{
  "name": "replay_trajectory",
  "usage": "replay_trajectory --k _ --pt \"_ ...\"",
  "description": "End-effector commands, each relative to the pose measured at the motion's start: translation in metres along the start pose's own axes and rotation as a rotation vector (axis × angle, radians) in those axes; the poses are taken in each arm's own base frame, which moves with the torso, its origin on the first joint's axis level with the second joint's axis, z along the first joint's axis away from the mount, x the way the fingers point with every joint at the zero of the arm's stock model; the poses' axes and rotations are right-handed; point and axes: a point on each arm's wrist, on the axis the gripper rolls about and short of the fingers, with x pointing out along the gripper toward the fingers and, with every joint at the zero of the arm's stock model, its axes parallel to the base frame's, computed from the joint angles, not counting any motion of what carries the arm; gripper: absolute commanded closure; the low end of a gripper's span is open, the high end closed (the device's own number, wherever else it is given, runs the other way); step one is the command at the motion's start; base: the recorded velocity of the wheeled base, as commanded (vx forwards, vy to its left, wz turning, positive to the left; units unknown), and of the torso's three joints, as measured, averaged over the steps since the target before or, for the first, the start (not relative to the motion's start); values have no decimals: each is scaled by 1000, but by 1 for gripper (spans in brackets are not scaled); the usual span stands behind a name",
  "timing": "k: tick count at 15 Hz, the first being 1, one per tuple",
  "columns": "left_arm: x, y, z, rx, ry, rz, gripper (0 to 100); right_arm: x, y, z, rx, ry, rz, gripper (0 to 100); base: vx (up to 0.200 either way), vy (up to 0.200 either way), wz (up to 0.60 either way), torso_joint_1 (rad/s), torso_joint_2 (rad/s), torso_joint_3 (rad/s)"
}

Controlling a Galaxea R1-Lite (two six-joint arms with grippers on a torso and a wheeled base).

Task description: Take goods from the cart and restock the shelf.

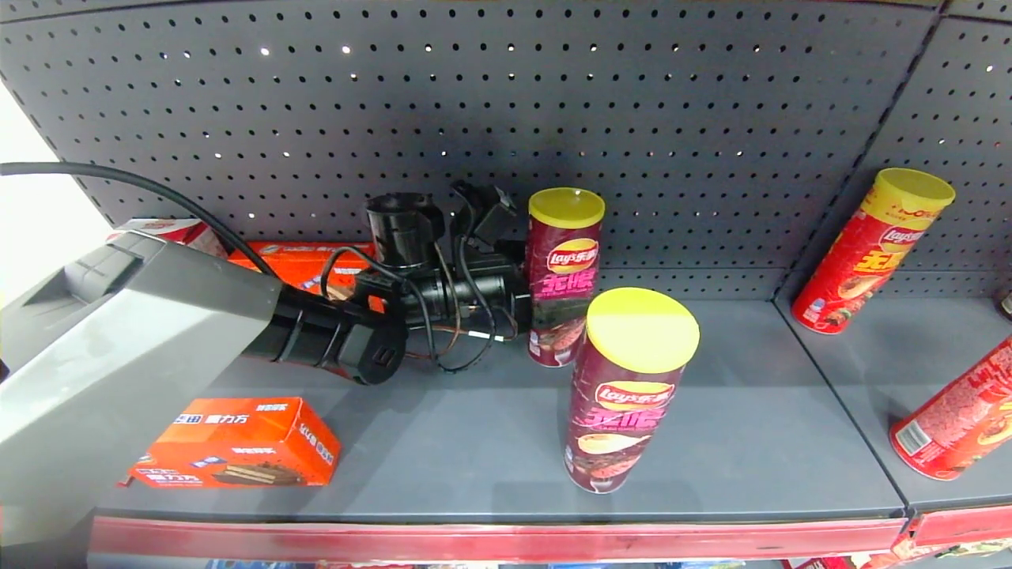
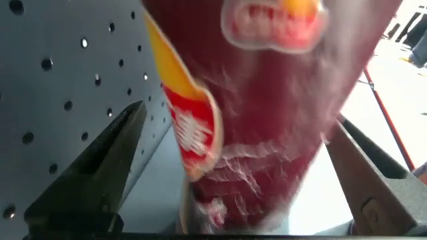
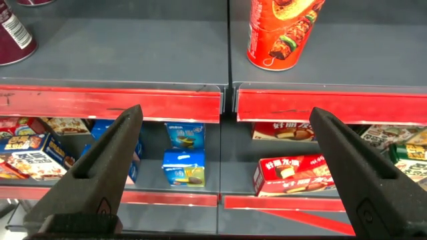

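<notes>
The right gripper (image 3: 225, 112) hangs in front of the shelf's red front strip (image 3: 110, 103), its two fingers (image 3: 100, 173) spread wide with nothing between them. Beyond them, a lower shelf (image 3: 220, 193) carries blue boxes (image 3: 183, 167) and a red box (image 3: 293, 177), partly hidden by the strip and the fingers.

On the shelf (image 1: 751, 442) itself, an orange box (image 1: 237, 442) lies at the front left corner. A front maroon can (image 1: 624, 387) stands upright near the middle of the front edge. Behind them the left arm (image 1: 316, 332) lies stretched from the left edge across the shelf, with cables looped over its wrist. The left gripper (image 2: 240, 115) is set around the rear maroon can (image 1: 563, 269), which stands upright close to the pegboard (image 1: 672, 118), behind and slightly left of the front can. The gripper is released: in the left wrist view one finger (image 2: 100, 173) stands clear of the can's side, and whether the other touches it cannot be told.

In the head view a gripper finger crosses the front of the rear can below its lettering. More orange boxes (image 1: 304, 265) at the back left corner are largely hidden behind the arm. On the neighbouring shelf section to the right, one red can (image 1: 870, 253) stands at the back, and another (image 1: 957, 419) is cut off by the frame's edge.
</notes>
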Motion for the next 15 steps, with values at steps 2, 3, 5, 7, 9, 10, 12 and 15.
replay_trajectory --k 2,3,5,7,9,10,12,15 --pt "-21 -15 8 -22 25 15 0 0 0 0 0 1 1 0 0 0 0 0 0 0" --pt "-35 -17 13 -10 37 61 0 0 0 0 0 1 2 0 0 0 0 0 0 0" --pt "-47 -22 22 1 43 117 0 0 0 0 0 1 2 0 0 0 0 0 0 0" --pt "-54 -30 31 6 51 207 0 0 0 0 0 1 1 0 0 0 0 0 0 0" --pt "-53 -38 34 4 67 308 0 0 0 0 0 1 2 0 0 0 0 0 0 0" --pt "-49 -47 32 1 84 353 0 0 0 0 0 1 2 0 0 0 0 0 0 0" --pt "-48 -49 31 14 97 384 0 0 0 0 0 1 2 0 0 0 0 0 0 0" --pt "-56 -55 38 43 153 416 0 0 0 0 0 1 1 0 0 0 0 0 0 0"
